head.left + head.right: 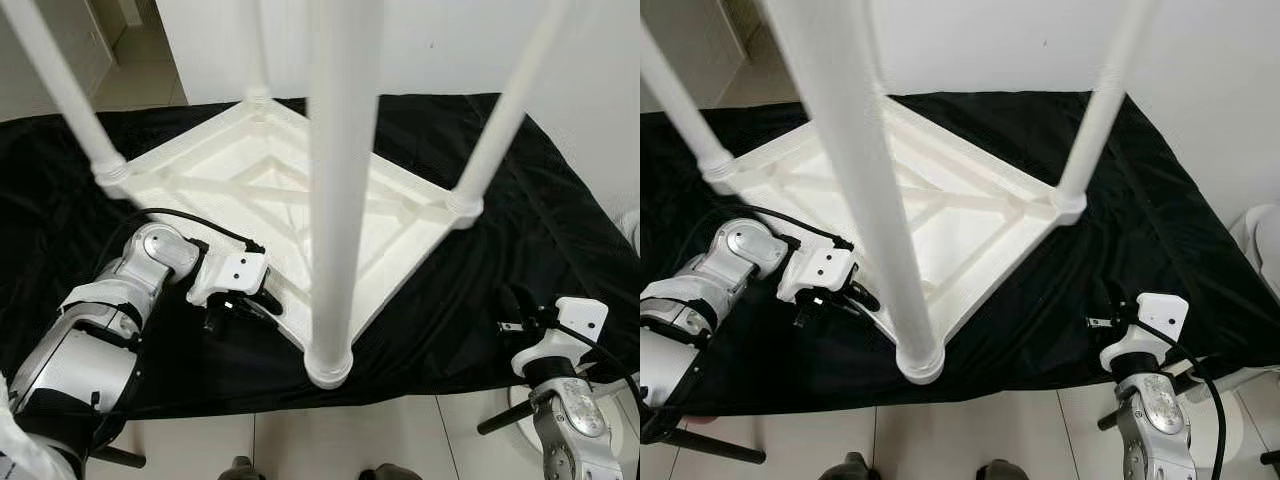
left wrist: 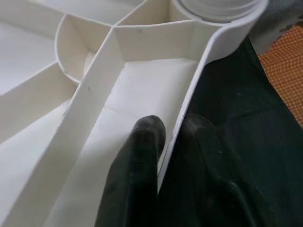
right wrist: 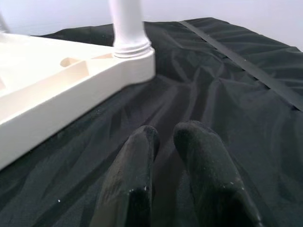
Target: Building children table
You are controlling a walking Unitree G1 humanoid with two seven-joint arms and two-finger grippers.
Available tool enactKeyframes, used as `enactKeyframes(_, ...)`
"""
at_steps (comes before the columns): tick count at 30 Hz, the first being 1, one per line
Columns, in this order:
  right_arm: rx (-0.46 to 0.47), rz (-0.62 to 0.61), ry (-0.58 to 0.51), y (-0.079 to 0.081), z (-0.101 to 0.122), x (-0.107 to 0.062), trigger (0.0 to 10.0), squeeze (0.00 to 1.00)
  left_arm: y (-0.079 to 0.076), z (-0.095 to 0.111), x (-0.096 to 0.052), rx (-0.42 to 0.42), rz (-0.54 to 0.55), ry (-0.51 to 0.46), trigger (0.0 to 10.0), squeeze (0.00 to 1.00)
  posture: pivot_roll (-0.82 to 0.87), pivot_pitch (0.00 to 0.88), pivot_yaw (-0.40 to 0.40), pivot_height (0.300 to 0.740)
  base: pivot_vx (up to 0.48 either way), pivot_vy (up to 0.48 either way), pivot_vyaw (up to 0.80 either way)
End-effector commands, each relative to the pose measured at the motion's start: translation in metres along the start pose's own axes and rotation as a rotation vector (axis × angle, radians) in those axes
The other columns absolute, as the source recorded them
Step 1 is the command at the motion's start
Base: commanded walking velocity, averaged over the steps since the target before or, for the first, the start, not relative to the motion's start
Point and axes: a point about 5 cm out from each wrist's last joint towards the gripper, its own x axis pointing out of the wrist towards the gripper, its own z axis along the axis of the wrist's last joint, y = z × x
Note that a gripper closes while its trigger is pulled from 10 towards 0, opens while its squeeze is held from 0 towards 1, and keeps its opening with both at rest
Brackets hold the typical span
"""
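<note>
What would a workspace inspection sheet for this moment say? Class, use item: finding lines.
Surface: black cloth spread over the work area.
Job's things: white tabletop lying upside down, four white legs standing up from its corners.
Clutter: nothing seen.
Hands: left hand pinches the tabletop's rim, one finger on each side; right hand is over the cloth, apart from the table, holding nothing.
Cables: black cable along the left arm.
Surroundings: white wall, tiled floor.
</note>
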Motion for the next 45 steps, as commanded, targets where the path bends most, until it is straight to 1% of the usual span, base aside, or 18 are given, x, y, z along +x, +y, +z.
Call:
enactKeyframes(1,0.004,-0.006,0.009,0.001,-0.001,-0.002,10.0,0.00,-0.007,-0.014,-0.002,-0.117,0.061,-0.023,1.8,0.00,-0.01,0.081,0.085,0.740,0.000,0.000,0.00)
enactKeyframes(6,0.012,-0.028,0.005,0.000,0.000,-0.002,10.0,0.00,-0.001,-0.011,0.002,-0.152,0.149,-0.085,0.9,0.00,-0.01,0.080,0.087,0.740,0.000,0.000,0.00)
enactKeyframes(8,0.012,-0.028,0.005,0.000,0.000,-0.002,10.0,0.00,-0.001,-0.011,0.002,-0.152,0.149,-0.085,0.9,0.00,-0.01,0.080,0.087,0.740,0.000,0.000,0.00)
enactKeyframes(10,0.016,-0.035,0.003,0.000,-0.001,-0.001,10.0,0.00,0.006,-0.007,0.009,-0.173,0.250,-0.147,1.2,0.00,0.00,0.078,0.082,0.740,0.000,0.000,0.00)
enactKeyframes(15,0.020,-0.036,0.000,0.002,-0.001,0.002,10.0,0.00,0.013,-0.001,0.013,-0.187,0.354,-0.202,1.5,0.00,0.01,0.076,0.078,0.740,0.000,0.000,0.00)
enactKeyframes(16,0.022,-0.036,-0.002,0.003,-0.001,0.003,10.0,0.00,0.017,0.000,0.014,-0.200,0.407,-0.217,0.0,0.00,0.01,0.076,0.078,0.740,0.000,0.000,0.00)
enactKeyframes(21,0.029,-0.034,-0.006,0.005,-0.001,0.006,10.0,0.00,0.025,0.006,0.016,-0.202,0.510,-0.255,0.7,0.00,0.02,0.073,0.070,0.740,0.000,0.000,0.00)
enactKeyframes(27,0.033,-0.033,-0.008,0.005,-0.001,0.008,10.0,0.00,0.026,0.009,0.017,-0.194,0.532,-0.268,0.4,0.00,0.02,0.072,0.068,0.740,0.000,0.000,0.00)
enactKeyframes(28,0.033,-0.032,-0.008,0.006,-0.001,0.008,10.0,0.00,0.027,0.010,0.017,-0.194,0.542,-0.271,1.3,0.00,0.02,0.071,0.067,0.740,0.000,0.000,0.00)
enactKeyframes(29,0.033,-0.032,-0.008,0.006,-0.001,0.008,10.0,0.00,0.027,0.010,0.017,-0.194,0.542,-0.271,1.3,0.00,0.02,0.071,0.067,0.740,0.000,0.000,0.00)
enactKeyframes(30,0.033,-0.023,-0.008,0.008,-0.001,0.011,10.0,0.00,0.028,0.012,0.021,-0.202,0.533,-0.270,10.0,0.00,0.02,0.068,0.061,0.740,0.000,0.000,0.00)
enactKeyframes(32,0.034,-0.017,-0.009,0.010,-0.001,0.012,10.0,0.00,0.028,0.014,0.025,-0.206,0.520,-0.279,10.0,0.00,0.02,0.067,0.055,0.740,0.000,0.000,0.00)
enactKeyframes(33,0.034,-0.012,-0.009,0.011,-0.001,0.014,10.0,0.00,0.027,0.015,0.026,-0.215,0.503,-0.300,10.0,0.52,0.02,0.065,0.051,0.740,0.000,0.000,0.00)
enactKeyframes(34,0.034,-0.012,-0.009,0.011,-0.001,0.014,10.0,0.00,0.027,0.015,0.026,-0.215,0.503,-0.300,10.0,0.52,0.02,0.065,0.051,0.740,0.000,0.000,0.00)
enactKeyframes(35,0.034,-0.008,-0.009,0.012,-0.001,0.014,10.0,0.00,0.026,0.016,0.026,-0.222,0.485,-0.317,10.0,1.00,0.02,0.065,0.050,0.740,0.000,0.000,0.00)
enactKeyframes(42,0.031,-0.004,-0.013,0.011,0.000,0.017,10.0,0.00,0.021,0.018,0.020,-0.152,0.437,-0.296,10.0,0.97,0.03,0.061,0.042,0.740,0.000,0.000,0.00)
enactKeyframes(43,0.030,0.001,-0.015,0.011,0.000,0.017,10.0,0.00,0.020,0.020,0.016,-0.125,0.432,-0.300,10.0,0.00,0.03,0.061,0.043,0.740,0.000,0.000,0.00)
enactKeyframes(45,0.030,0.018,-0.021,0.013,0.001,0.018,10.0,0.00,0.023,0.022,0.008,-0.138,0.455,-0.320,10.0,0.00,0.03,0.061,0.042,0.740,0.000,0.000,0.00)
